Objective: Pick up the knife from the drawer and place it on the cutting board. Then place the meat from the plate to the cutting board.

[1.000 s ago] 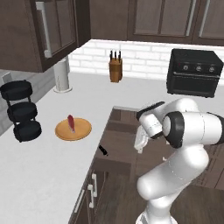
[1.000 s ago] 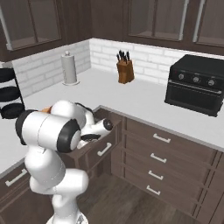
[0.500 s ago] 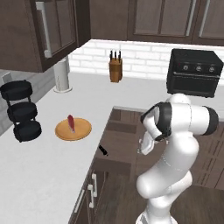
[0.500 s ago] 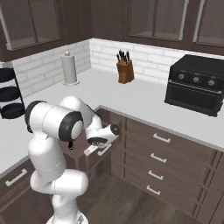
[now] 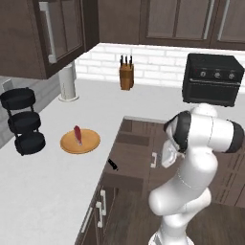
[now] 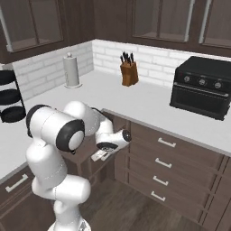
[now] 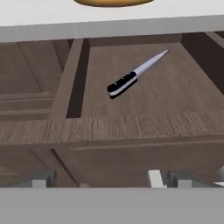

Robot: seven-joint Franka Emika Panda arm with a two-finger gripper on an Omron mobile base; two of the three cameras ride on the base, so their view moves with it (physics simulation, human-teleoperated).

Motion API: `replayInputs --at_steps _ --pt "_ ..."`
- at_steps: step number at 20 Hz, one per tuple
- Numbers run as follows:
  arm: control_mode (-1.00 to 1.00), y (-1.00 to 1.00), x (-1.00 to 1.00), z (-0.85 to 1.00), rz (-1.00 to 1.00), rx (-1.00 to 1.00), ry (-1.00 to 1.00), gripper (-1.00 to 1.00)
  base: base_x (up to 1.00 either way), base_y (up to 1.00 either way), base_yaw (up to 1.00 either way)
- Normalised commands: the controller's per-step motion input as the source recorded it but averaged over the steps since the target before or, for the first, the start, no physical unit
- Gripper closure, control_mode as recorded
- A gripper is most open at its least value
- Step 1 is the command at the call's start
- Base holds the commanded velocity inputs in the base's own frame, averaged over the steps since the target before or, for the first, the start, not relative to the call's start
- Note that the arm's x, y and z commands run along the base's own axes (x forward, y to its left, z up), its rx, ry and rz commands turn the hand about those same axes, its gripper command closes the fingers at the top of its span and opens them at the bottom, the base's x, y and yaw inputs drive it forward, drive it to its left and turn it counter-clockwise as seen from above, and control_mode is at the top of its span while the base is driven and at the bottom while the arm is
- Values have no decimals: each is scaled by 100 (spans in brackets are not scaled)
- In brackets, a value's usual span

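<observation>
The knife [image 7: 131, 78] lies flat on the floor of the open drawer [image 7: 109, 127], black handle toward me and silver blade pointing away to the right. My gripper [image 7: 111, 181] hangs open in front of the drawer's front wall, short of the knife, with nothing between its fingers. From the right base view the gripper [image 6: 100, 155] sits low at the drawer's front. The knife's handle [image 5: 113, 165] shows in the drawer [image 5: 139, 150]. The meat [image 5: 77, 134] lies on the round plate [image 5: 80, 142] on the counter left of the drawer. The cutting board is out of view.
A tan knife block [image 5: 126, 76] and a black toaster oven [image 5: 212, 79] stand at the back wall. A paper towel roll [image 5: 68, 82] and a black tiered stand [image 5: 21, 122] are on the left. Closed cabinet drawers [image 6: 167, 162] run along the right.
The arm has folded in and its hand has dipped lower in front of the open drawer. The jaws stay open. Knife, meat and plate have not moved.
</observation>
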Motion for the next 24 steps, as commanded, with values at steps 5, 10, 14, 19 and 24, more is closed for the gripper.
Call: replayInputs --at_steps 5,10,14,19,24 --pt "-100 18 20 94 0 3 0 -100 0 0 0" --pt "-100 58 56 33 -3 0 0 -100 0 0 0" --pt "-100 48 72 -15 0 -2 1 -100 0 0 0" --pt "-100 -10 59 -59 0 -3 8 -100 0 0 0" --pt "-100 -8 32 -44 0 0 2 -100 0 0 0"
